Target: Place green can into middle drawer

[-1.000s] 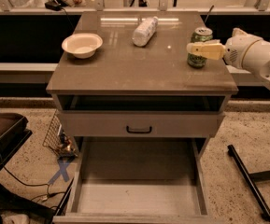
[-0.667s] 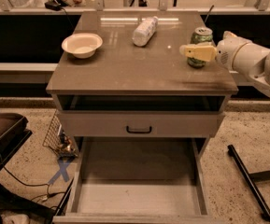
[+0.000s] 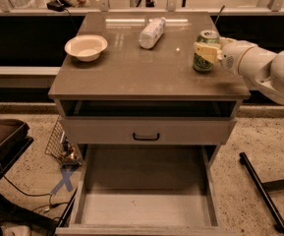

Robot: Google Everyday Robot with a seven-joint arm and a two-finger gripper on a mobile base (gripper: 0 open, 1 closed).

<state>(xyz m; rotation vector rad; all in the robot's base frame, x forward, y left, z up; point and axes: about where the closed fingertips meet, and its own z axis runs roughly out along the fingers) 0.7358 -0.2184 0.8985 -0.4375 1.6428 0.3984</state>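
The green can (image 3: pixel 204 62) stands upright near the right edge of the cabinet top (image 3: pixel 146 68). It has pale lettering and a silver top. My gripper (image 3: pixel 202 51) reaches in from the right on a white arm (image 3: pixel 259 65), and its yellow tip lies across the can's upper front at can height. The middle drawer (image 3: pixel 146 205) is pulled out low at the front. It is a wide grey tray with a pale floor, low side walls and nothing in it.
A white bowl (image 3: pixel 86 47) sits at the top's left and a white plastic bottle (image 3: pixel 151 32) lies at the back middle. A closed drawer front with a black handle (image 3: pixel 146 137) is above the tray. A black bar (image 3: pixel 262 191) lies on the floor at right and a wire basket (image 3: pixel 58 141) at left.
My gripper has moved left along the top's right side and now overlaps the green can. The can has shifted slightly left; the bowl, bottle and drawer have not moved.
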